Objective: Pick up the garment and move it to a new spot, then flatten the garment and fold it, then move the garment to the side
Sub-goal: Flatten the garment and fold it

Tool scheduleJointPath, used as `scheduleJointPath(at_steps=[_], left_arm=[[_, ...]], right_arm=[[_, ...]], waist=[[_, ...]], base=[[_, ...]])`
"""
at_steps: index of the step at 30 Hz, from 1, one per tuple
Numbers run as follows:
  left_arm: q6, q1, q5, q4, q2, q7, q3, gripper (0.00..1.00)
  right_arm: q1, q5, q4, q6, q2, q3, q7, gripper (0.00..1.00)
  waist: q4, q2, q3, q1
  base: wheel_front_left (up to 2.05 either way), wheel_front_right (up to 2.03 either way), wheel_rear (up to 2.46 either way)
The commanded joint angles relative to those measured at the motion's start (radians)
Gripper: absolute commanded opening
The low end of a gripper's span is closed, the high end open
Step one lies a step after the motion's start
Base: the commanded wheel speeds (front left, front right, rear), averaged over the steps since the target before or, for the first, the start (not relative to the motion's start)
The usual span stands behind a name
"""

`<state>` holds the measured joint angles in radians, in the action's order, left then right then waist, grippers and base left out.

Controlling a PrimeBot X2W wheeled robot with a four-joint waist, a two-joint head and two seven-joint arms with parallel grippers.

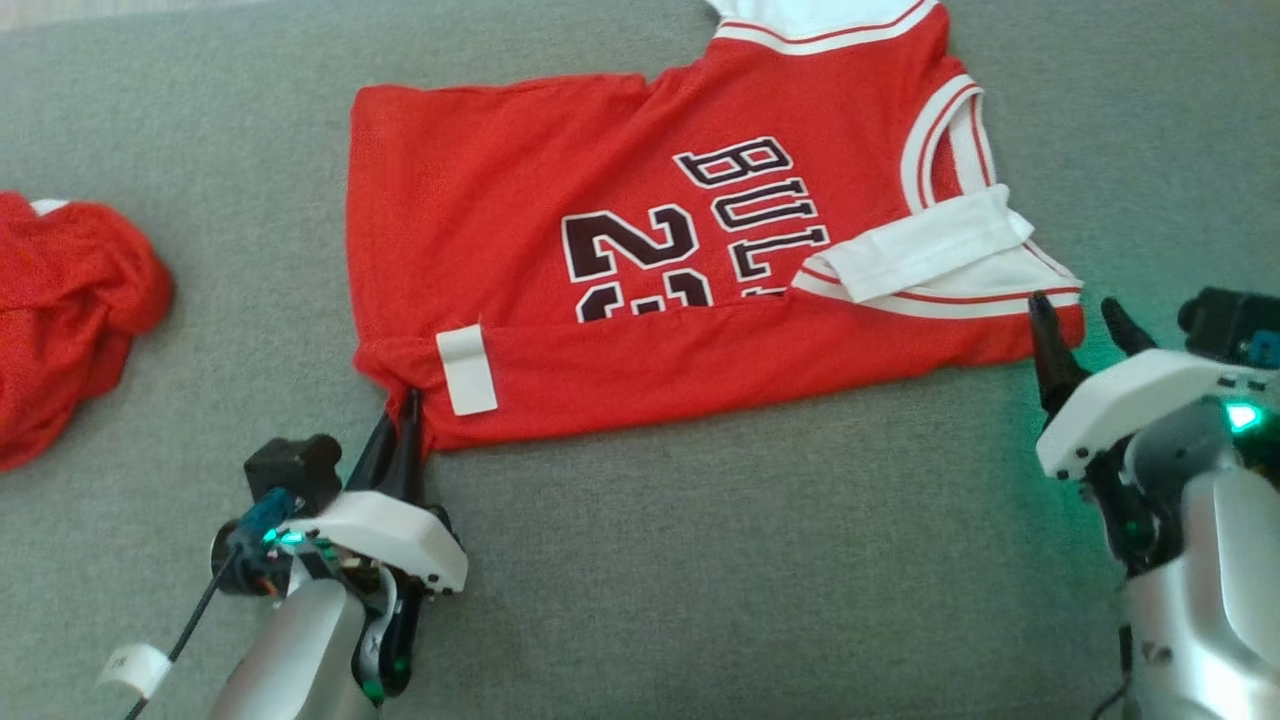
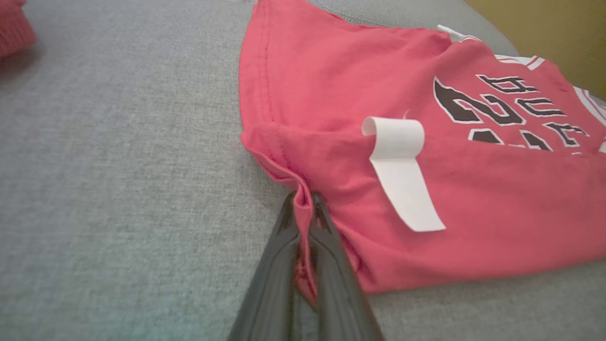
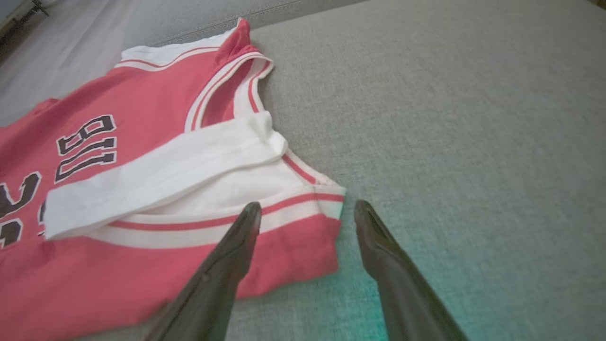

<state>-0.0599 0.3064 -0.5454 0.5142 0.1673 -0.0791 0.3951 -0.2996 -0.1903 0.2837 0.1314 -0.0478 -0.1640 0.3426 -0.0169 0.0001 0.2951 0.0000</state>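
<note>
Left wrist view: my left gripper (image 2: 304,202) is pinched tight on the jersey (image 2: 331,94), with a ridge of red hem squeezed between the two dark fingers at the garment's near corner. Just past the pinch, a white tag (image 2: 400,175) lies on the folded-over strip of the jersey, curled at its far end. The jersey spreads away from my fingers across the grey cushion (image 2: 118,166), black number and lettering face up.

In the head view it lies mid-frame, sideways, armhole end toward my right side. My right gripper (image 3: 307,208) is spread wide and holds nothing. Its tips sit at the jersey's armhole corner: one finger over the red-and-white trim, the other over bare cushion just beside the edge. A white flap (image 3: 165,175) is folded across the front near that corner. A second red garment (image 1: 70,300) lies crumpled well apart, far left.
</note>
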Motion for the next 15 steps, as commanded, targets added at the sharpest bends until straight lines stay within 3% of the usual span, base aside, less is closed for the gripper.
scheduleJointPath(at_steps=[1, 8, 9, 10, 11, 15], left_arm=[[0.003, -0.019, 0.001, 0.017, 0.009, 0.026, -0.005, 0.00], [0.015, -0.007, 0.003, 0.005, 0.011, 0.026, 0.010, 0.00], [0.017, -0.007, 0.002, 0.005, 0.012, 0.025, 0.010, 0.00], [0.017, -0.008, 0.001, 0.005, 0.013, 0.025, 0.011, 0.00], [0.017, -0.009, 0.000, 0.005, 0.014, 0.025, 0.012, 0.00], [0.017, -0.021, -0.015, -0.008, 0.022, 0.021, 0.000, 0.00]], right_arm=[[-0.043, 0.014, -0.011, -0.001, -0.003, 0.011, -0.015, 1.00], [-0.086, 0.051, 0.116, -0.001, -0.003, -0.003, 0.032, 1.00], [-0.087, 0.049, 0.130, -0.001, -0.003, 0.000, 0.044, 0.95], [-0.086, 0.051, 0.136, -0.001, -0.003, 0.007, 0.050, 0.17], [-0.083, 0.052, 0.137, -0.001, -0.003, 0.012, 0.055, 0.00], [-0.042, 0.053, 0.075, -0.001, -0.002, 0.000, 0.055, 0.00]], waist=[[0.010, -0.0001, 0.008, 0.0000], [0.028, -0.0001, 0.026, 0.0000], [0.028, -0.0001, 0.026, 0.0000], [0.028, -0.0001, 0.024, 0.0000], [0.027, -0.0001, 0.021, 0.0000], [0.024, -0.0001, -0.008, 0.0000]], base=[[0.00, 0.00, 0.00], [0.00, 0.00, 0.00], [0.00, 0.00, 0.00], [0.00, 0.00, 0.00], [0.00, 0.00, 0.00], [0.00, 0.00, 0.00]])
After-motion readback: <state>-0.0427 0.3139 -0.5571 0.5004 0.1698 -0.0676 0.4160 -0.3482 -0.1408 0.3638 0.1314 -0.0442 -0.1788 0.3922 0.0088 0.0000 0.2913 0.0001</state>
